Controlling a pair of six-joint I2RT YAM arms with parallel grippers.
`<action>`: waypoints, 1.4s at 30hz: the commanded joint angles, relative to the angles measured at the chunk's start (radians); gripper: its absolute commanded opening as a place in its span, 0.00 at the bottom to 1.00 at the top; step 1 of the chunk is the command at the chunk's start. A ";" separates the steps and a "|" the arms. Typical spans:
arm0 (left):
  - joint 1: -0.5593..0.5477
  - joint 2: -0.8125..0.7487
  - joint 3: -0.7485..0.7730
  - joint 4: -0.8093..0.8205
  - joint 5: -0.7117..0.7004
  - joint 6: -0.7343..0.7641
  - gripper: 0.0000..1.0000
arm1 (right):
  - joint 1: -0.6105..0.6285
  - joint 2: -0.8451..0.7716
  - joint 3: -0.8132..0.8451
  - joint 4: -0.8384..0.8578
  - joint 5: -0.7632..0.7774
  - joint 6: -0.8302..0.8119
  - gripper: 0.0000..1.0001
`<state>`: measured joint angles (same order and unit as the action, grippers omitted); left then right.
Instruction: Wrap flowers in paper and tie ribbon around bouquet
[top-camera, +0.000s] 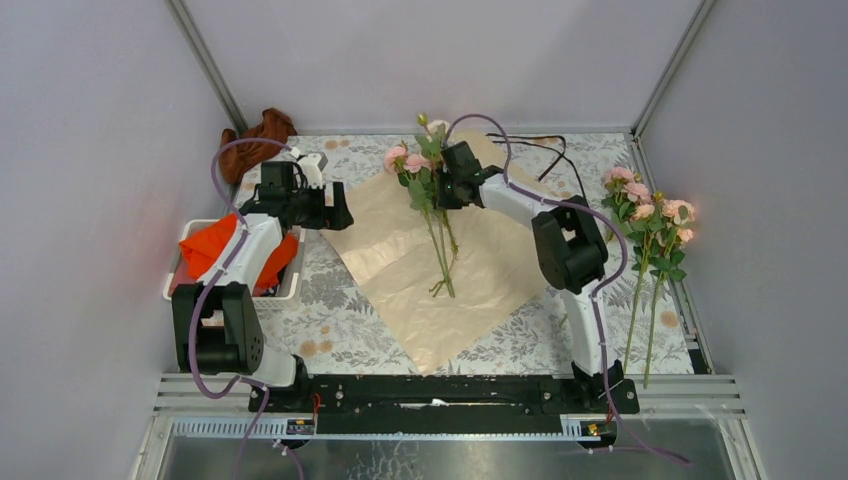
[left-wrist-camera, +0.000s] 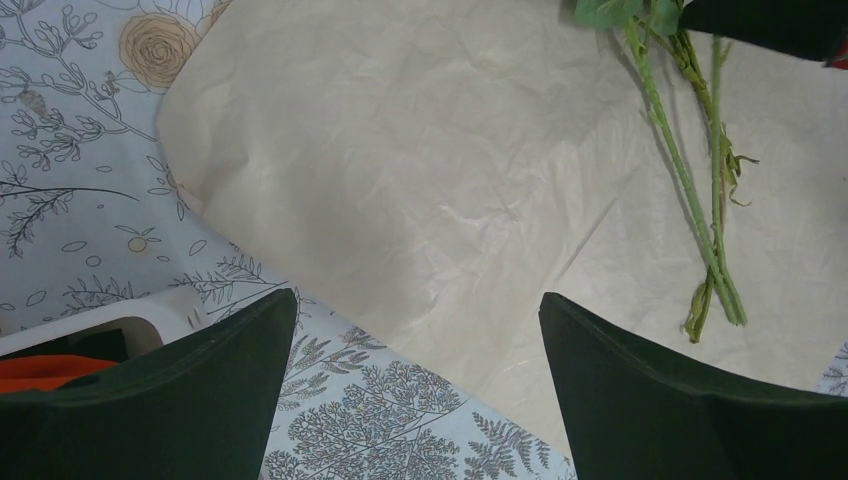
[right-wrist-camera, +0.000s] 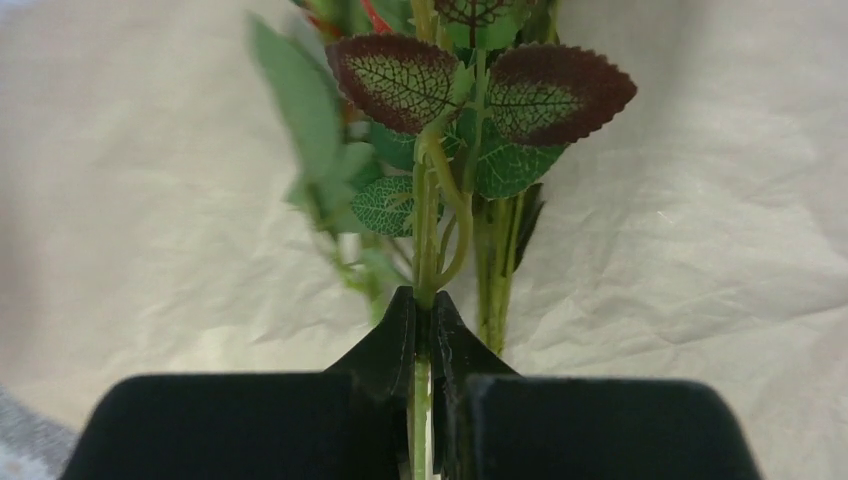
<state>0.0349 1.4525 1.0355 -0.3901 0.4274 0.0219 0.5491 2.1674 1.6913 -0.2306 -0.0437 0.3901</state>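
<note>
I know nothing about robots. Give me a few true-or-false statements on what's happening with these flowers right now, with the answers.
1. The right arm's jaws are clamped on a stem of the flowers. True.
2. The paper is already wrapped around the flowers. False: it lies spread flat, with the flowers lying on top.
3. The left arm's jaws grip the paper's corner. False: they stand wide open and hold nothing.
4. A second bunch of pink flowers lies at the table's right side, off the paper. True.
</note>
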 joint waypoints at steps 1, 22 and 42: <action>0.007 0.028 0.000 0.012 0.012 0.022 0.99 | -0.005 0.053 0.153 -0.101 -0.003 0.005 0.06; 0.005 0.022 0.004 0.007 0.027 0.001 0.99 | -0.896 -0.485 -0.434 -0.187 0.378 -0.187 0.86; 0.005 0.024 0.018 -0.007 -0.004 -0.003 0.99 | -1.005 -0.252 -0.425 -0.140 0.137 -0.285 0.17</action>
<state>0.0349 1.4857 1.0355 -0.3977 0.4370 0.0189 -0.4538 1.9469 1.2808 -0.3676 0.1318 0.1646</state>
